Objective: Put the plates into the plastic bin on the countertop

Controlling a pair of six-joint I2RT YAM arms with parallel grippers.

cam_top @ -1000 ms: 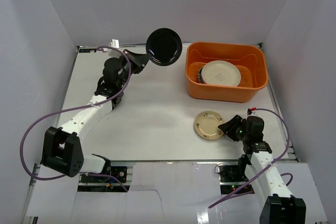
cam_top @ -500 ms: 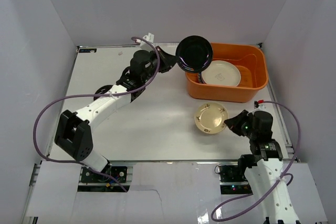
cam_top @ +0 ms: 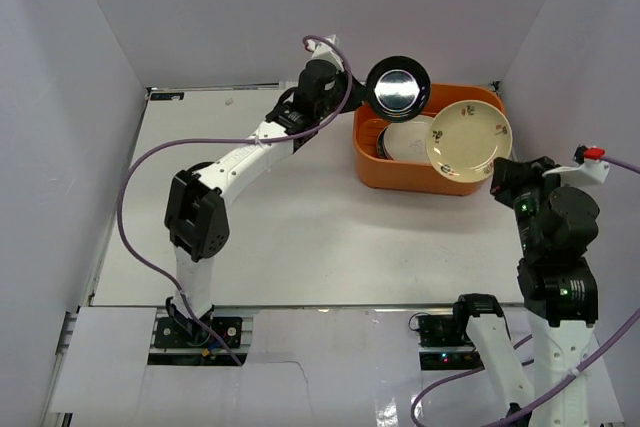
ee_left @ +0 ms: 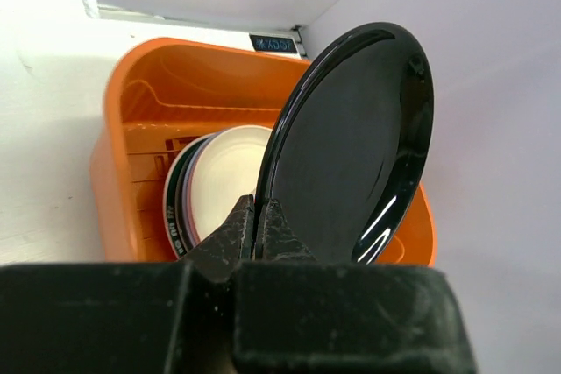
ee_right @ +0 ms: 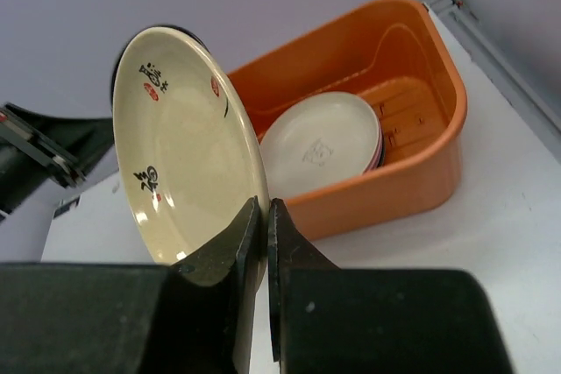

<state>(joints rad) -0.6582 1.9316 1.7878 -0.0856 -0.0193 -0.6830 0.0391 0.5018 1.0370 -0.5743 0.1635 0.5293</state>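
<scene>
- Upper right: plastic bin (cam_top: pixel 400 175) holding stacked plates (cam_top: pixel 405 139), white uppermost.
- Left gripper (ee_left: pixel 259 214) clenched on black plate (ee_left: pixel 351 146) above it.
- Right gripper (ee_right: pixel 265 216) grasping cream plate (ee_right: pixel 184 146).

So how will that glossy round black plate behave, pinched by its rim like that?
Probably stiff: the glossy round black plate holds its shape though the left tool grips only its rim. Its mirror-like sheen suggests a slick surface, so it may pivot or slip in that narrow pinch.
</scene>
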